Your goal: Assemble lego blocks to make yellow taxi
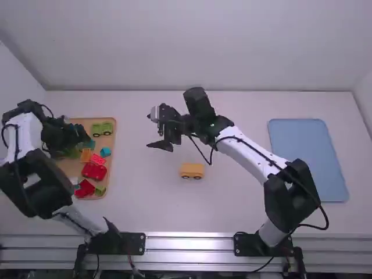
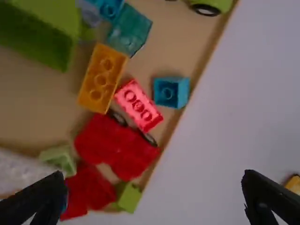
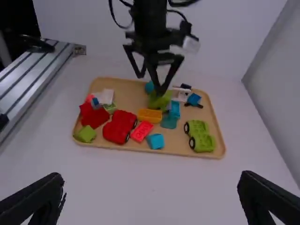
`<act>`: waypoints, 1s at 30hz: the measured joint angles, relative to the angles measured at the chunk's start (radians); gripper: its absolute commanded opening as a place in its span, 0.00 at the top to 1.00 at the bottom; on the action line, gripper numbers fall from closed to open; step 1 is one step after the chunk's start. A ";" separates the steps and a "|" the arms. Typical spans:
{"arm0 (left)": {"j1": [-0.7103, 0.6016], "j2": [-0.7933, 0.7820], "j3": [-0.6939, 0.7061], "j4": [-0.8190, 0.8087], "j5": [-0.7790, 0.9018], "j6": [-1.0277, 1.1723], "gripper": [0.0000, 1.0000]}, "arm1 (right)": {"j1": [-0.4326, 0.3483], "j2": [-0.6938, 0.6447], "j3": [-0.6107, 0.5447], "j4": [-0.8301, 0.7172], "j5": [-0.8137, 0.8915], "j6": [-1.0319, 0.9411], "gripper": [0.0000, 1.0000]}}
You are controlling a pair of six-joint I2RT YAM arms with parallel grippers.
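Left gripper (image 1: pixel 81 138), right gripper (image 1: pixel 153 129): fingers spread; one yellow block (image 1: pixel 192 169), seemingly two wheels (image 1: pixel 185 177)

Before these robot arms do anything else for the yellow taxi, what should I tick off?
1. Yellow car base standing on its wheels: ok.
2. Blocks built on its top: not ok, it looks bare.
3. Left hand open and empty: ok.
4. Right hand open and empty: ok.
5. Left hand clear of the tray's blocks: cannot tell.
6. Orange brick meant for the taxi: cannot tell.
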 measured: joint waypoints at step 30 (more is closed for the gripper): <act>-0.020 0.121 -0.262 0.415 -0.188 0.171 0.44 | 0.039 0.000 0.000 0.012 0.105 0.004 0.01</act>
